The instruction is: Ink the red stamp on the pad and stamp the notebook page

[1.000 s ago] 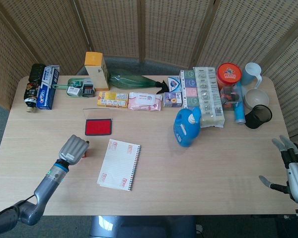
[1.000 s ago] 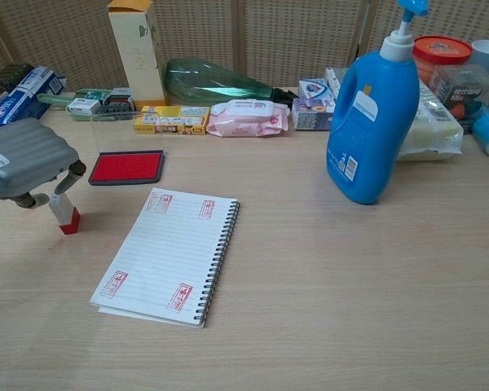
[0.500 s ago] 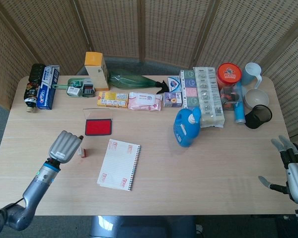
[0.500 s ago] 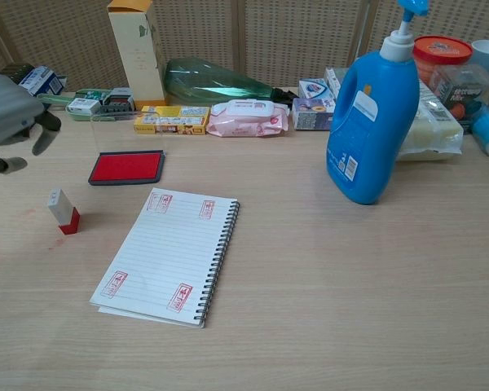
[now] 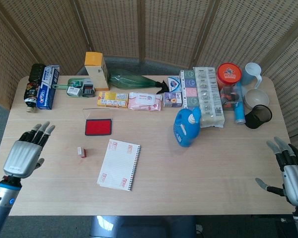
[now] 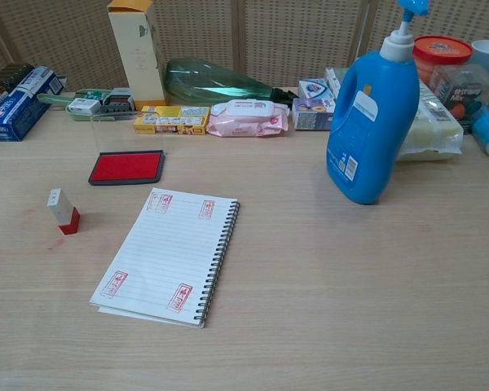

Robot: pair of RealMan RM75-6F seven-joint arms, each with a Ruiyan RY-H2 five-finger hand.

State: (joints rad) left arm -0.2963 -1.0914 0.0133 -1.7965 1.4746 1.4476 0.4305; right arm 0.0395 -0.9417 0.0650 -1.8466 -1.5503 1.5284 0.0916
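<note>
From the head view, the left hand (image 5: 26, 154) hovers over the table's left edge, fingers spread, holding nothing. The right hand (image 5: 292, 174) is at the far right edge, also spread and empty. The stamp (image 5: 82, 152) stands upright well to the right of the left hand, between it and the notebook (image 5: 118, 164), below the ink pad (image 5: 98, 127). To do the pickup well, I'd pinch the pale upper body, keeping it upright.

In the chest view neither hand shows; the stamp (image 6: 63, 211) stands red end down, left of the notebook (image 6: 167, 255).

Bright, even light; soft shadows; sharp.
</note>
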